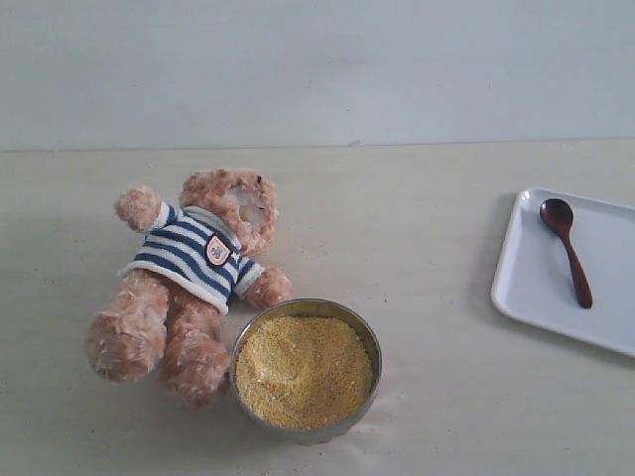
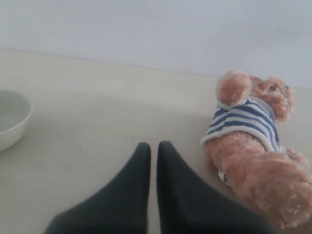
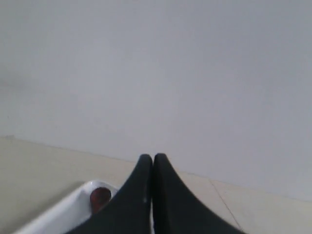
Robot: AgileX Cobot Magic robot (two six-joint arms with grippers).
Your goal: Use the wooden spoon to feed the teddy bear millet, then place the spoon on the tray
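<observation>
The teddy bear (image 1: 198,278) lay on its back on the left side of the table (image 1: 427,228). Its face was up, so I think a spoon could come to its mouth from above. A steel bowl (image 1: 375,347) sat just beside the bear's legs, on the near side. It was full of yellow millet (image 1: 303,369). The bowl was close to the bear, so the trip from grains to mouth would be short and less would spill.

The wooden spoon (image 1: 569,253) lay flat on the white tray (image 1: 526,288), far off to the right and well apart from the bear and the bowl. Its round end pointed to the far side and its thin handle pointed near.

The left gripper (image 2: 152,146) was clenched tight with nothing in it. It hung well above the table. A small white bowl (image 2: 9,119) also sat well apart from the bear. The right gripper (image 3: 152,157) was clenched too, and empty. It hung near the tray, high above the table.

I could not tell whether the bear had been fed. To lift the spoon, the right gripper would have to let its fingers part first.
</observation>
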